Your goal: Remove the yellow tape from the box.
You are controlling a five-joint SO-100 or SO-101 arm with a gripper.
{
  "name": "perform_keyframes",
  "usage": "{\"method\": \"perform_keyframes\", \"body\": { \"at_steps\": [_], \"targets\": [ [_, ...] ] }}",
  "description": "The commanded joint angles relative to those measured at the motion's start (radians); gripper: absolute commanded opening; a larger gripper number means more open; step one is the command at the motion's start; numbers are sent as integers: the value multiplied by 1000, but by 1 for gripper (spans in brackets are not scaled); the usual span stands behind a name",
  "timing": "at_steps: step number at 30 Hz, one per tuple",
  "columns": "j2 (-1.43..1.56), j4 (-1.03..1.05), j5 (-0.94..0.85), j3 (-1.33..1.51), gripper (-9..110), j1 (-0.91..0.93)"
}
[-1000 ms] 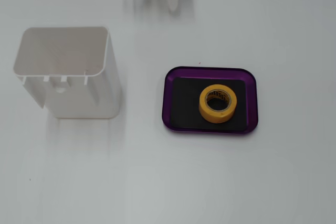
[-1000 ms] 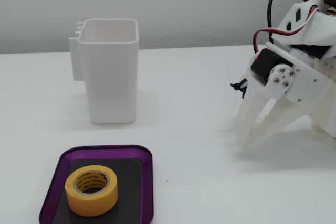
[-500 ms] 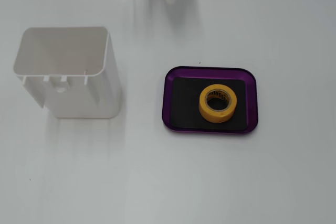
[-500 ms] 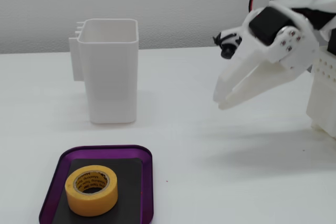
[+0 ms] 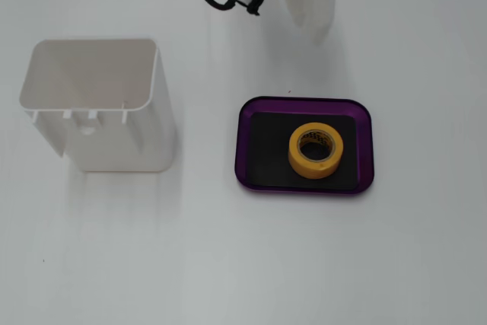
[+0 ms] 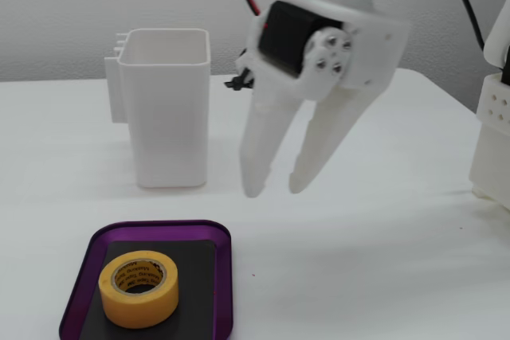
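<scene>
White bench: our claw point(image 6: 273, 191), spread and empty, hangs up-right of the yellow tape point(image 6: 139, 288) lying flat in the purple tray point(image 6: 225, 276).

Small yellow-orange tape roll point(image 6: 139, 288), matt papery sides, cardboard core printed black. Shallow purple tray point(image 6: 224, 276), glossy translucent-looking rim, matt black floor. Tall white container point(image 6: 168, 117) beside the white plastic gripper point(image 6: 275, 187), both smooth. White tabletop point(image 6: 382, 260), smooth, faint sheen.

Only print: black marks on the tape point(image 6: 139, 287) core, lower left of a fixed view, centre-right in the other point(image 5: 315, 150). Too small to read.
</scene>
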Motion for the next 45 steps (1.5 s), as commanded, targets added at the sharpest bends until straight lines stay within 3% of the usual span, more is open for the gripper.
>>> {"method": "perform_keyframes", "body": {
  "at_steps": [1,10,45],
  "targets": [
    [-146,6,21,-187,12,-12],
    [-357,-12,18,-285,12,-2],
    [-454,-130,60,-360,12,77]
  ]
}}
